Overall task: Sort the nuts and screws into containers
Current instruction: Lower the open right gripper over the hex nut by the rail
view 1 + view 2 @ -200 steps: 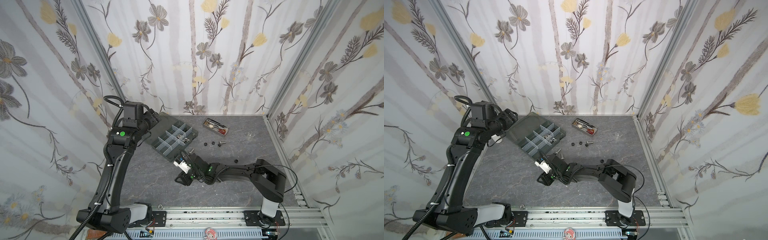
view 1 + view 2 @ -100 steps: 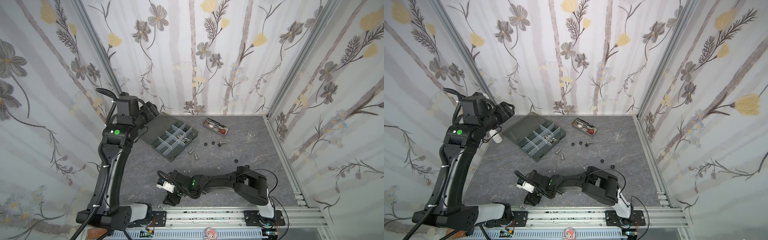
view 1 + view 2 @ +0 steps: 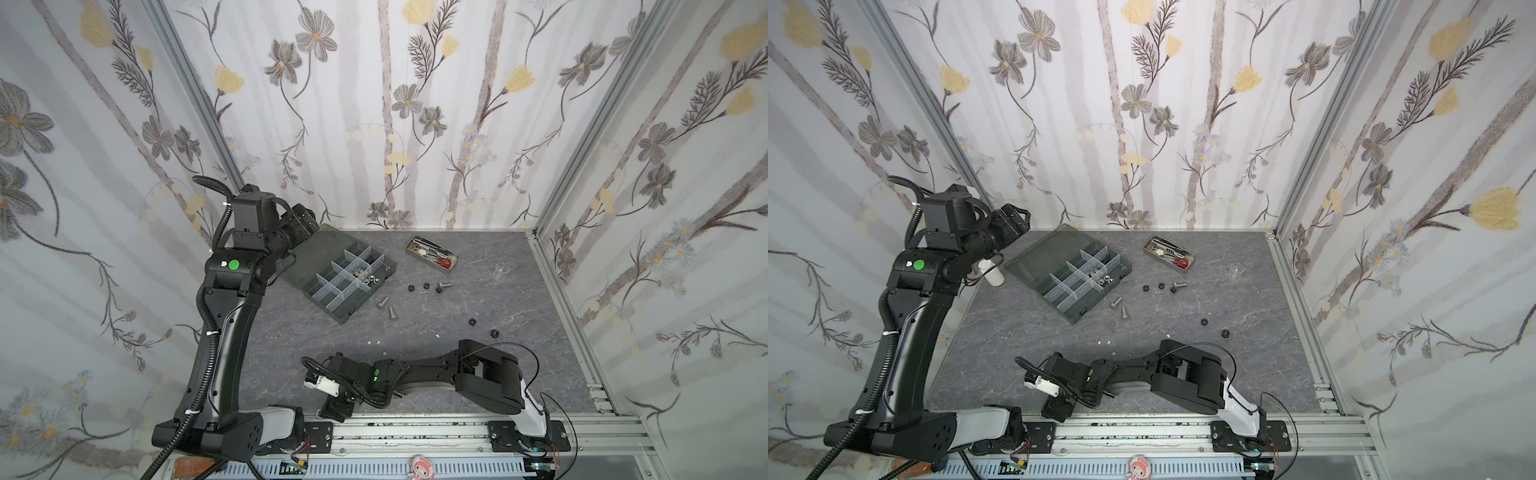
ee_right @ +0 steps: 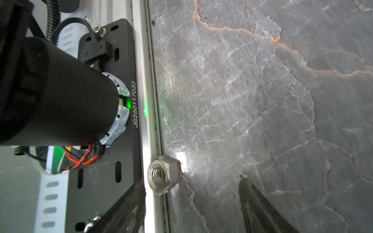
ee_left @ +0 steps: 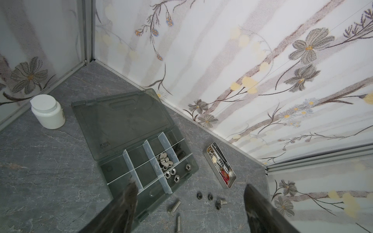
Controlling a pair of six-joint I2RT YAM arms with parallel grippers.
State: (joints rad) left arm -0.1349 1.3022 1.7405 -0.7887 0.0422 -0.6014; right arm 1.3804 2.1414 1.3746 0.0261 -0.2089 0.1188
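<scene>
The right gripper lies low at the near edge of the table, its jaws standing apart and clamped on nothing. Between them, just beside one finger and well clear of the other, a silver nut stands on edge where the tabletop meets the aluminium rail, its threaded hole turned toward the wrist. Whether it touches that finger cannot be told. The left gripper hangs high, jaws wide apart with nothing between them. Below and ahead of its fingers sits the organizer box with its lid laid open. Of its compartments, the end one nearest this gripper holds silver nuts, the one behind it holds silver screws, and the one beyond that holds dark pieces too small to name. Closer in, under the gap between the fingers, two loose screws lie on the table just off the box's corner. A little toward the other finger lie two black nuts, and beside them a dark nut touching a short screw. Past these sits the metal tin, and far off beyond the lid stands the white bottle. In both top views two more black nuts lie on the table beyond the right arm's elbow, well apart from either gripper.
</scene>
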